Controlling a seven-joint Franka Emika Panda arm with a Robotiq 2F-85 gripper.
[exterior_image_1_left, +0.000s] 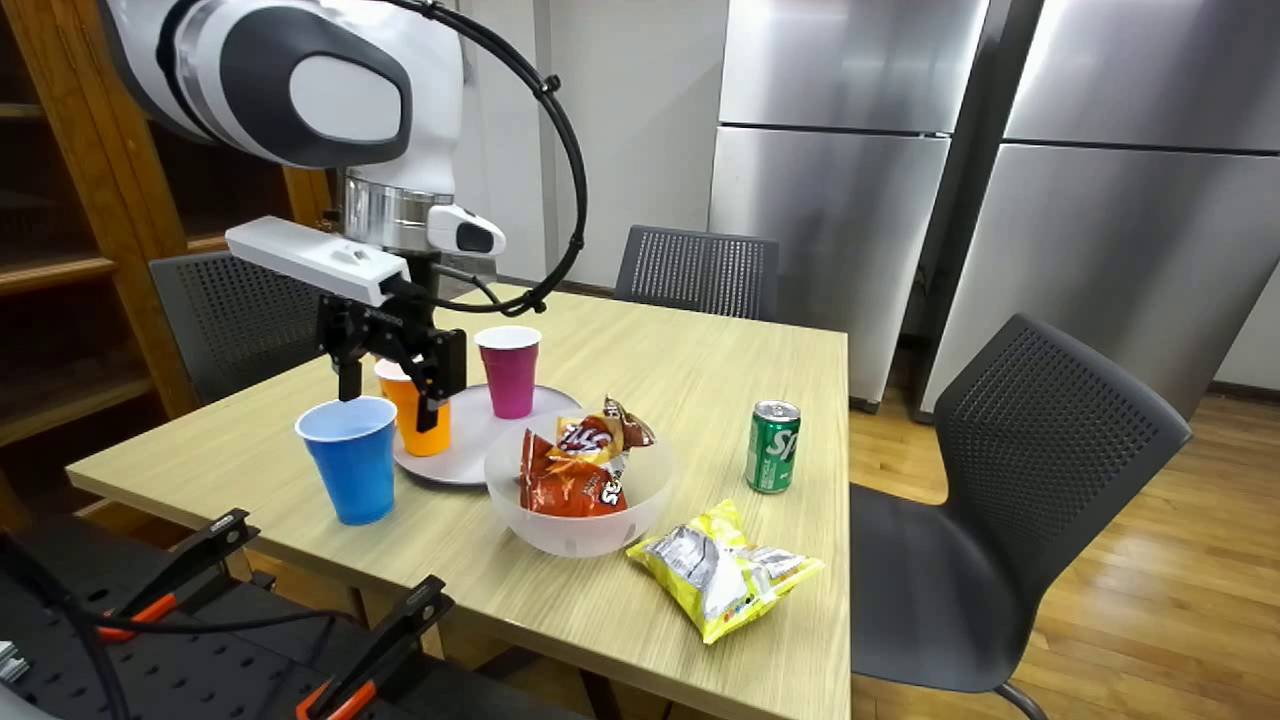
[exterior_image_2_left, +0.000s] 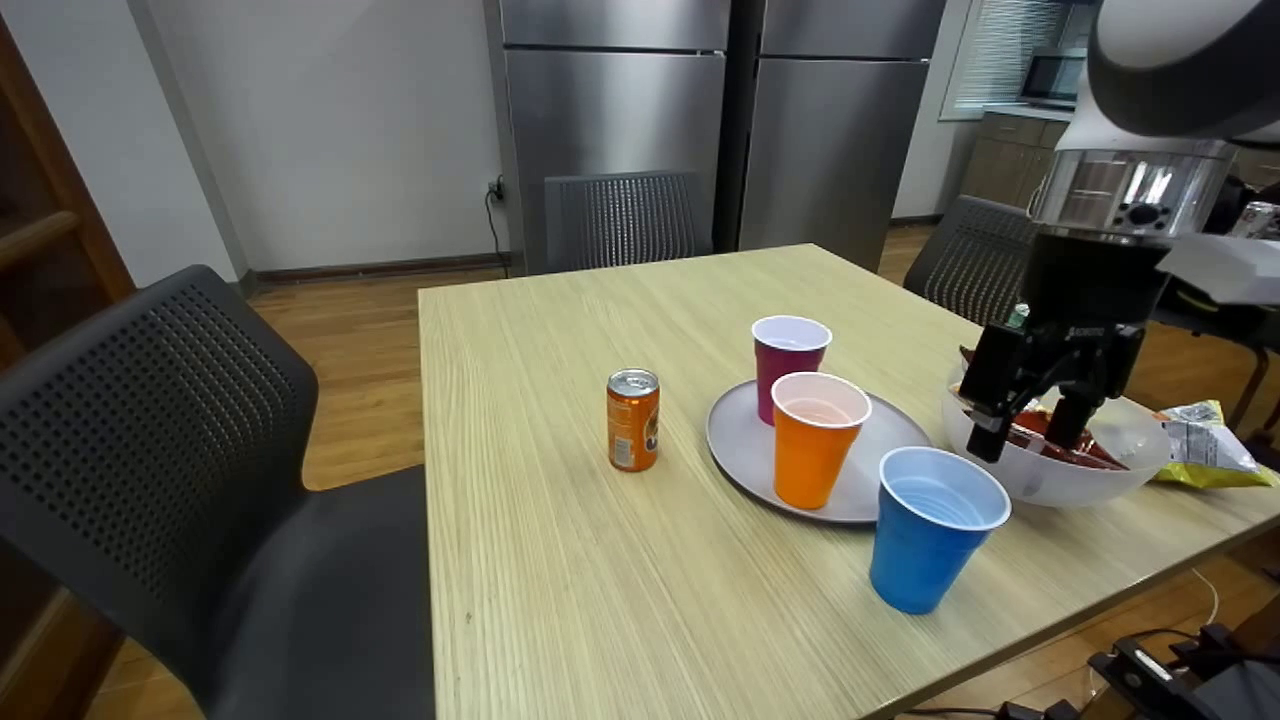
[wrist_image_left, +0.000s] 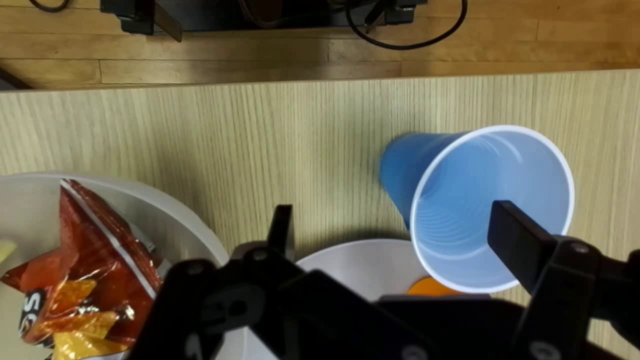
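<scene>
Table (exterior_image_1_left: 690, 365), pale woodgrain; gripper (exterior_image_1_left: 390, 402) jaws apart nr blue cup (exterior_image_1_left: 352, 475).
Around: wood flr (exterior_image_1_left: 1150, 590), steel fridges (exterior_image_1_left: 810, 240), dk chairs (exterior_image_1_left: 1050, 440).

Two steel refrigerators (exterior_image_1_left: 830, 210) are standing next to each other beside a pale wall (exterior_image_2_left: 350, 130), and light is glinting off them. Warm wooden floorboards (exterior_image_1_left: 1170, 580) are running beneath a light-grained desk (exterior_image_1_left: 680, 350), and dark chairs with perforated backs (exterior_image_2_left: 160, 420) are standing around it. A brown wooden cabinet (exterior_image_1_left: 125, 180) is rising nearby; in an exterior view, a blind-covered window (exterior_image_2_left: 1005, 55) is showing farther back.
</scene>
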